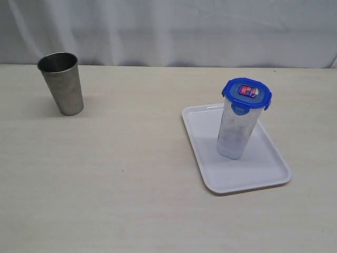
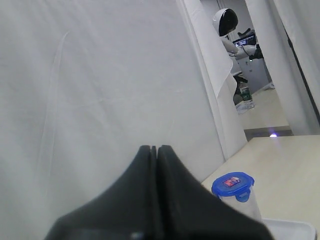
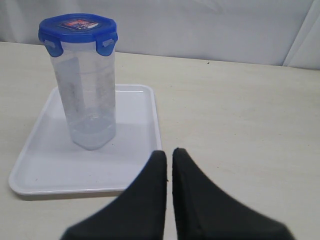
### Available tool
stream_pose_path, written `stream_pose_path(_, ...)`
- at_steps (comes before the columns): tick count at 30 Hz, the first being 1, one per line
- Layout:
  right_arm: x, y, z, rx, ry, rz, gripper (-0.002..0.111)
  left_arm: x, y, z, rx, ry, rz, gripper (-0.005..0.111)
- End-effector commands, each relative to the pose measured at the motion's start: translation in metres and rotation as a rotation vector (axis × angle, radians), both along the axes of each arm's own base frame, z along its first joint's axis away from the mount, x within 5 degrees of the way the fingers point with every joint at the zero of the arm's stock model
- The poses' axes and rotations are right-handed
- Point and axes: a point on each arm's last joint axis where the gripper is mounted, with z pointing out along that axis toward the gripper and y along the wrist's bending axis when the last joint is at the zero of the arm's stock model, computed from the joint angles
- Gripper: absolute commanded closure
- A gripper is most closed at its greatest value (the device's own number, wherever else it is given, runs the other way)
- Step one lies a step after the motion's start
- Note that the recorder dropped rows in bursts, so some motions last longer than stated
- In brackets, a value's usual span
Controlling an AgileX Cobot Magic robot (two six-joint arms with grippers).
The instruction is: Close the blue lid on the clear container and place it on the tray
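The left gripper (image 2: 154, 148) is black. It has two fingers (image 2: 175, 190) that are wide at the base and get thin toward the tips, like two pointy wedges side by side. They look smooth and a bit dull, with a soft grey shine along the edges. The right gripper (image 3: 169, 152) is black too, with the same kind of wedge fingers (image 3: 200, 200). Their tips are rounded, and a thin slit runs between them
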Motion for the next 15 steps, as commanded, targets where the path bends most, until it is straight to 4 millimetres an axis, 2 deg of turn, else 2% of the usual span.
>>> stream_pose_path(1, 0.0, 0.0, 0.0, -0.01, -0.005, -0.003, 0.104, 0.0, 0.001, 0.0, -0.014, 0.009, 0.001, 0.107)
stream_pose_path(6, 0.0, 0.0, 0.0, -0.01, -0.005, -0.003, 0.104, 0.0, 0.0, 0.0, -0.028, 0.016, -0.004, 0.107)
stream_pose_path(8, 0.0, 0.0, 0.0, -0.01, -0.005, -0.003, 0.104, 0.0, 0.003, 0.007, -0.221, 0.096, -0.038, 0.107)
stream_pose_path(11, 0.0, 0.0, 0.0, -0.01, -0.005, -0.003, 0.104, 0.007, 0.012, 0.008, -0.43, 0.193, 0.025, 0.107)
stream_pose_path(13, 0.0, 0.0, 0.0, -0.01, -0.005, -0.003, 0.104, 0.014, 0.02, 0.001, -0.456, 0.264, 0.137, 0.107)
stream_pose_path(15, 0.0, 0.0, 0.0, -0.01, -0.005, -0.003, 0.104, 0.015, 0.02, -0.002, -0.424, 0.27, 0.163, 0.107)
